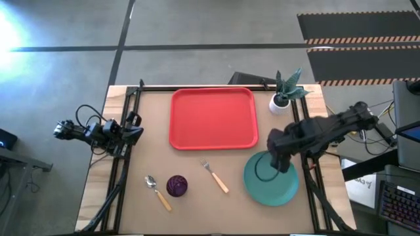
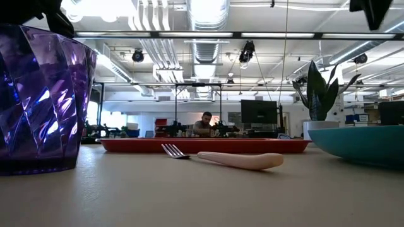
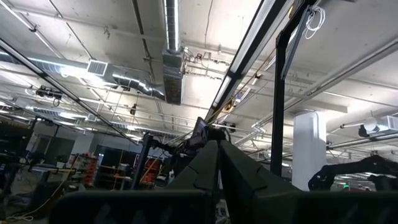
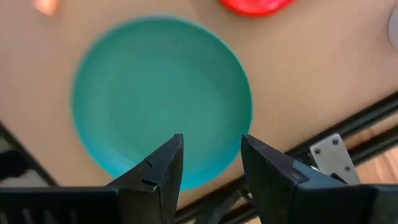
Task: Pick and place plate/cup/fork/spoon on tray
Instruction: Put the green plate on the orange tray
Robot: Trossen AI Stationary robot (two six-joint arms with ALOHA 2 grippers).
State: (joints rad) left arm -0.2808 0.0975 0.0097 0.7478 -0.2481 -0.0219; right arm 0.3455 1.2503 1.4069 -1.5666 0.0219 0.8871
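High view: the flat red tray [image 1: 213,118] with a raised rim is seen near the table's 12 o'clock edge. A plain round teal plate [image 1: 272,180] lies at 4 o'clock, and the right gripper [image 4: 210,163] is held above it, fingers spread, nothing gripped. The purple faceted cup [image 1: 176,185], fork [image 1: 215,176] and spoon [image 1: 157,191] are found around 6 o'clock. The left gripper [image 1: 136,127], shut and empty, is parked at 9 o'clock.

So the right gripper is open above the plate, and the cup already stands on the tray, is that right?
Not quite: the cup is not on the tray; it stands on the table beside the spoon, as the high view shows. The right gripper is indeed open above the plate.
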